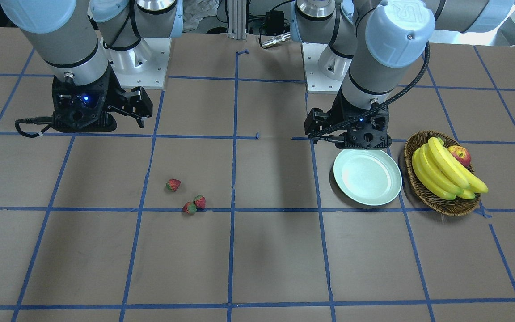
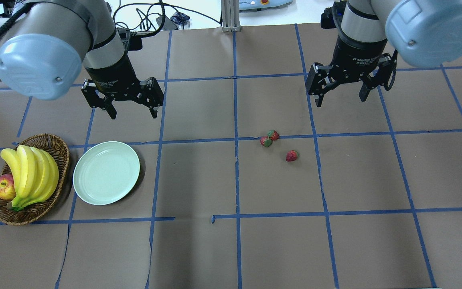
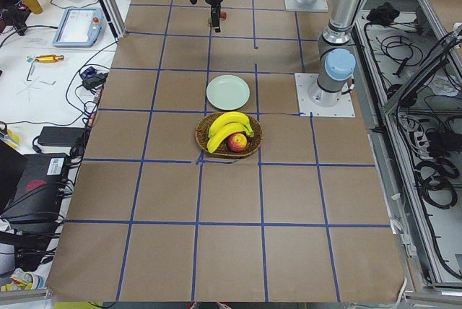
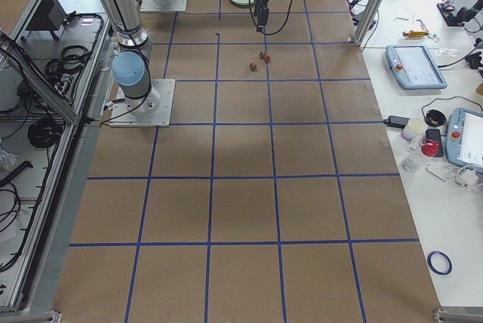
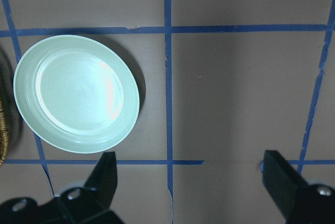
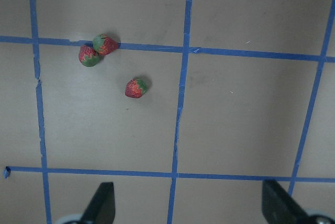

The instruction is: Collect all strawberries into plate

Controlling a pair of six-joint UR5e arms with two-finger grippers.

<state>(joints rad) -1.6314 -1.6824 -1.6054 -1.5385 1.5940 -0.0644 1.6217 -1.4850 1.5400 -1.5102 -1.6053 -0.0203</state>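
Strawberries (image 6: 135,88) in right wrist view, plate (image 5: 76,93) in left; left pincer (image 2: 134,114), right pincer (image 2: 341,100) apart

Three strawberries (image 2: 272,135) (image 2: 266,141) (image 2: 292,155), one plate (image 2: 106,173), one basket (image 2: 55,141), one apple (image 2: 3,187), one banana bunch (image 2: 34,176)

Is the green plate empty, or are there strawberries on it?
Empty. The plate is bare inside; all three strawberries lie on the table, apart from it.

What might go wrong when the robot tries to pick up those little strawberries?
Two strawberries lie touching, so the open right gripper grabbing one might knock the other rolling. The plate sits far away, beside the basket, so a fruit might slip out during the long carry.
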